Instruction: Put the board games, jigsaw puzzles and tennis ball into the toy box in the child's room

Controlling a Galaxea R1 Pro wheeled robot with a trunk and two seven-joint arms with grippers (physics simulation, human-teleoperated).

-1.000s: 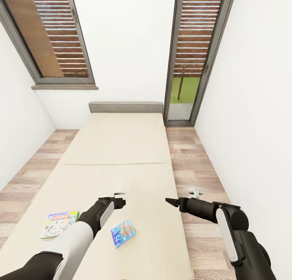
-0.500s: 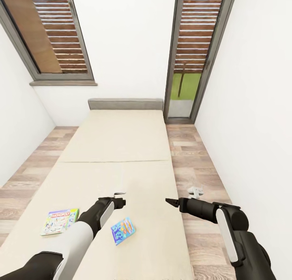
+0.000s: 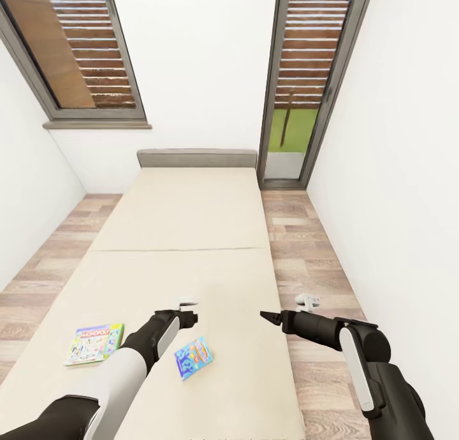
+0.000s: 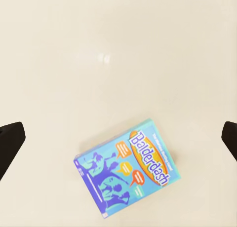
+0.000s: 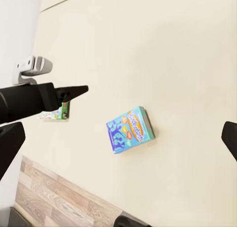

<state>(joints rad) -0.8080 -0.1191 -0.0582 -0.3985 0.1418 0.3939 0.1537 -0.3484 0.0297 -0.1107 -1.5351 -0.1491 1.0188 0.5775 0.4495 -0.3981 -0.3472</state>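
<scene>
Found Monopoly game [image 3: 94, 343] and blue game [image 3: 193, 357] unpicked on bed [image 3: 185, 236]; left claw [image 3: 189, 317] spread empty, right claw [image 3: 268, 317] spread empty too.

Long beige bed [image 3: 191, 236], grey headboard [image 3: 197, 158] against far white wall. Wood-plank floor [image 3: 306, 249] on both sides. Slatted window [image 3: 83, 51] far left, glass door [image 3: 306, 83] far right.

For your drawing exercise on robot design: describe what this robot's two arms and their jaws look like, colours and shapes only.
Both arms are built of rounded, tube-like segments. The left arm has a black upper part, a pale grey-white forearm and a black wrist with a white inset strip. The right arm is mostly black, with a long white strip along its forearm. Each ends in slim, black, tapering jaws, the left gripper and the right gripper. No cables show.
</scene>
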